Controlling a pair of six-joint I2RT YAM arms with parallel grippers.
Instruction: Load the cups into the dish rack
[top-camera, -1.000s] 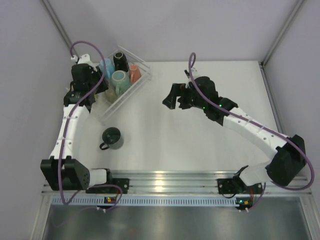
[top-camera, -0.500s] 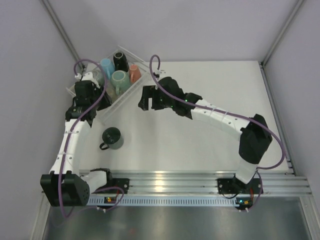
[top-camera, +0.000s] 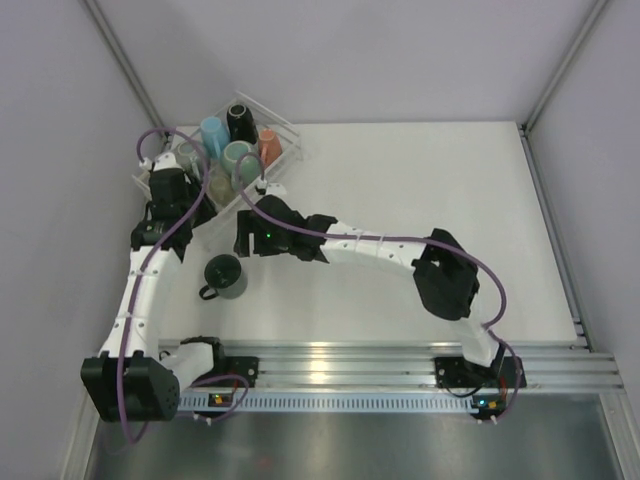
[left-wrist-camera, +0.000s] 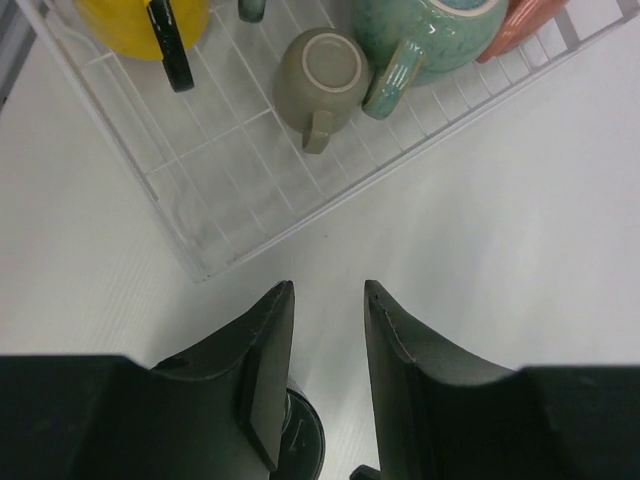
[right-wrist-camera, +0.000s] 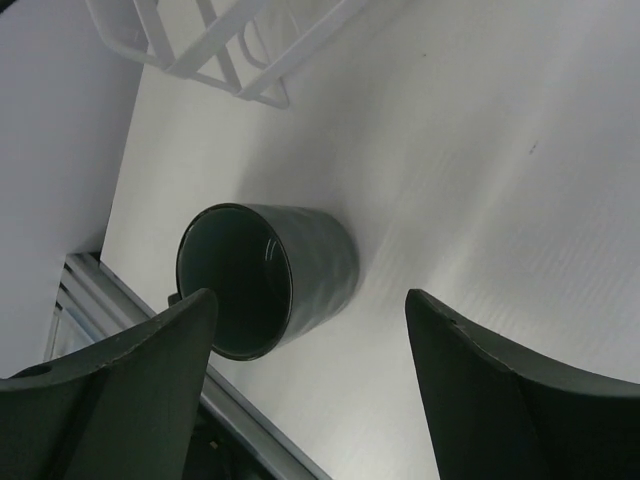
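Rack (left-wrist-camera: 230, 215) w/ several cups (left-wrist-camera: 320, 70); green mug (right-wrist-camera: 310, 270) outside. L fingers (left-wrist-camera: 265, 370) narrowly apart, R fingers (right-wrist-camera: 480, 380) wide; both empty.

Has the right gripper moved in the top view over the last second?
Yes. The right gripper swept left, from well right of the dish rack to close beside the dark green mug standing outside it.

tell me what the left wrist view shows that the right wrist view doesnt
Only left wrist: the yellow cup, olive cup, teal mug and salmon cup sitting in the dish rack, plus the left gripper. Only right wrist: most of the dark green mug loose on the table, ahead of the open right gripper. Both: part of that dish rack, part of that mug and the white table.
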